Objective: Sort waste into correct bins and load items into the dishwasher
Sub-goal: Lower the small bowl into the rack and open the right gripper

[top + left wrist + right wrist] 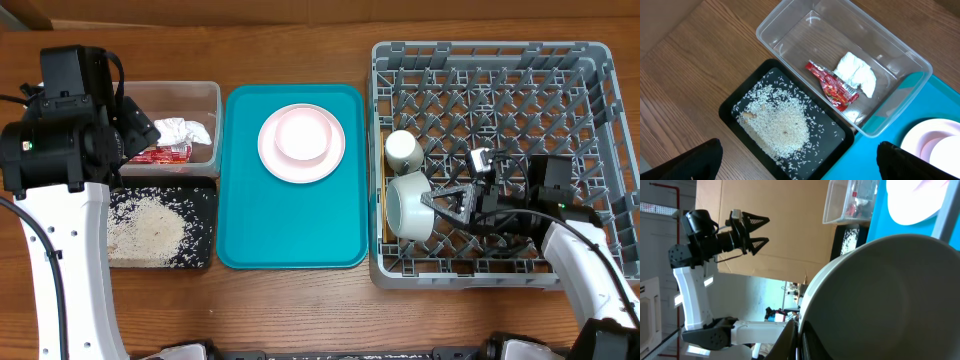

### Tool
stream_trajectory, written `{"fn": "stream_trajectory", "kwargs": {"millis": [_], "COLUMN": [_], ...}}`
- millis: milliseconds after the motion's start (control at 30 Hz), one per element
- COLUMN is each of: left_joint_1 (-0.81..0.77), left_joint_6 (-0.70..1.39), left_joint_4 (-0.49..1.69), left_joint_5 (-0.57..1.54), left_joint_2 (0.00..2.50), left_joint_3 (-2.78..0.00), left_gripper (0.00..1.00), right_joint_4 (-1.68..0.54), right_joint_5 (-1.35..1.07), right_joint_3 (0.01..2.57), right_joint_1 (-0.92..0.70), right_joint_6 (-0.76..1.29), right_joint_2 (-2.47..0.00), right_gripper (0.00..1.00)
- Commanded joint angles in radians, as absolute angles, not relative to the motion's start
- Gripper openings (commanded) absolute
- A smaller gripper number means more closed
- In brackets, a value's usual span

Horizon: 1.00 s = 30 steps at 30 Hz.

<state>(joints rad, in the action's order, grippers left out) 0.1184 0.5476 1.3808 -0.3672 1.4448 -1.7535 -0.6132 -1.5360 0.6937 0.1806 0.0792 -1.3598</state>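
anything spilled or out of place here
Nothing stands out: the rice lies inside the black tray, the napkin and wrapper sit in the clear tub, and the plate sits on the teal tray.

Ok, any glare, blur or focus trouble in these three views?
Overhead: evenly lit, sharp throughout. Left wrist: crisp, with small bright highlights on the rim of the clear plastic rectangular tub. Right wrist: the pale grey-green bowl crowds the lens and reads soft and featureless, while the background behind it is sharper.

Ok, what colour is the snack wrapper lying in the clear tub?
The wrapper is red; clearest in the left wrist view.
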Motion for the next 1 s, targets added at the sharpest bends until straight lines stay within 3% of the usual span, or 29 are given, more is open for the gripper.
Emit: {"fn": "stream_trajectory", "kwargs": {"millis": [0, 333, 700, 967], "left_joint_1": [0.117, 0.117, 0.117, 0.117], "left_joint_6": [0.538, 0.538, 0.539, 0.538], "left_joint_4": [1.380, 1.380, 1.380, 1.380], "left_joint_5": [-0.366, -0.366, -0.366, -0.366], "left_joint_2": [1.444, 1.444, 1.444, 1.444], "left_joint_3": [-1.769, -1.769, -1.769, -1.769], "left_gripper": [1.00, 1.00, 1.00, 1.00], "right_joint_4": [-0.606, -0.559, -0.525, -0.500], "right_joint_5": [-1.569, -1.568, -1.533, -1.478], "right_joint_3": [0.656, 0.647, 0.647, 0.648], "right_joint_1": [0.175, 0.175, 0.175, 0.195], "right_joint_6": [0.024, 0.018, 0.018, 0.022], "right_joint_2": [-1.364, -1.364, -1.364, -1.364], "right_gripper": [0.04, 0.04, 0.28, 0.36]}}
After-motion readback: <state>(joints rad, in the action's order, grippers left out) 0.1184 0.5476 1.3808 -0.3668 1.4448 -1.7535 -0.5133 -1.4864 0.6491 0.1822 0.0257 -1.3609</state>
